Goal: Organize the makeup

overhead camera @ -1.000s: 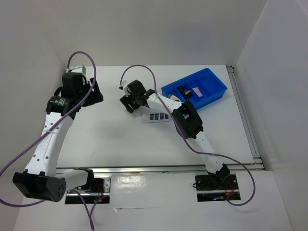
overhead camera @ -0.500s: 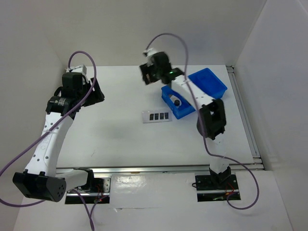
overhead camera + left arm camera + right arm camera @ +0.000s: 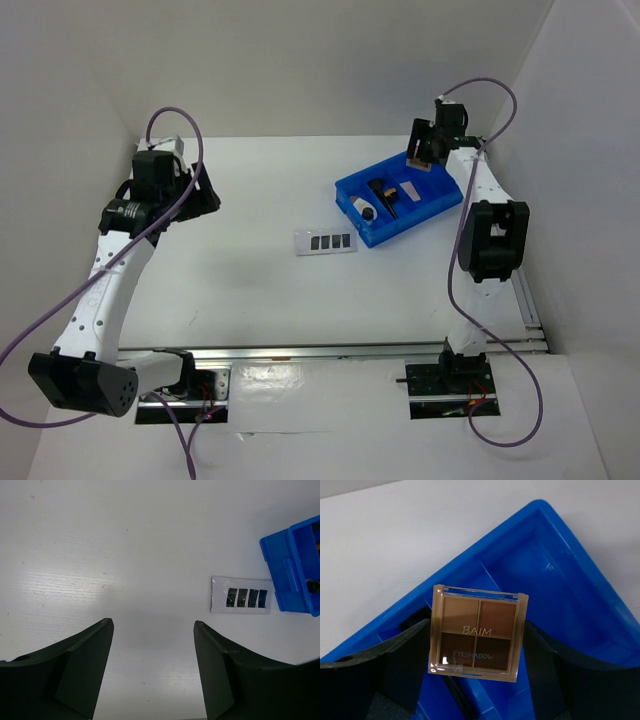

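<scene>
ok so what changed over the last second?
The right gripper swung from near the grey strip palette up and across to the right. It now hangs over the far end of the blue bin, shut on the tan compact. Whether it already held the compact earlier is not visible. The left gripper, open and empty, and the palette stayed put.

The tan square compact (image 3: 479, 631) reads "BAIM" across its middle and "EYESHADOW" lower down.
</scene>
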Controlling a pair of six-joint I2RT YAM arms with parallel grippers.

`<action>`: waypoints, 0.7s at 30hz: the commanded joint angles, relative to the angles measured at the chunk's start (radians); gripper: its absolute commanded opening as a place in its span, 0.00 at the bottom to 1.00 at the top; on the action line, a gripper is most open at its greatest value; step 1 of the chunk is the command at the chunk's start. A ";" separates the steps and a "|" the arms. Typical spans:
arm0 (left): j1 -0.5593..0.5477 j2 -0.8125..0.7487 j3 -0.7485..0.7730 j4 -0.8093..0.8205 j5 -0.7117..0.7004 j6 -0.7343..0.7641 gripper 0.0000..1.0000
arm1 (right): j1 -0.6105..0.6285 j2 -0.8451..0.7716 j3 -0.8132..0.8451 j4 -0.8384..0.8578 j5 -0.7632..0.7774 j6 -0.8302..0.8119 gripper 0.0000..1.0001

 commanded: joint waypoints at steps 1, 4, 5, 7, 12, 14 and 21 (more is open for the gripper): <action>-0.004 0.000 0.002 0.039 0.014 -0.008 0.79 | 0.001 0.008 -0.018 -0.006 -0.022 0.025 0.45; -0.004 0.009 0.002 0.039 0.014 -0.018 0.79 | -0.009 0.029 -0.040 0.003 -0.033 0.025 0.45; -0.004 0.009 0.002 0.039 0.014 -0.018 0.79 | -0.018 0.043 -0.040 0.003 -0.033 0.025 0.45; -0.004 0.009 0.002 0.039 0.014 -0.018 0.79 | -0.018 0.057 -0.040 0.003 -0.033 0.025 0.45; -0.004 0.009 0.002 0.039 0.014 -0.018 0.79 | -0.018 0.089 -0.049 0.003 -0.024 0.034 0.48; -0.004 0.009 0.002 0.039 0.014 -0.018 0.79 | -0.018 0.098 -0.049 0.003 -0.024 0.034 0.51; -0.004 0.009 0.002 0.039 0.014 -0.018 0.79 | -0.007 0.065 -0.070 0.016 -0.013 0.053 0.94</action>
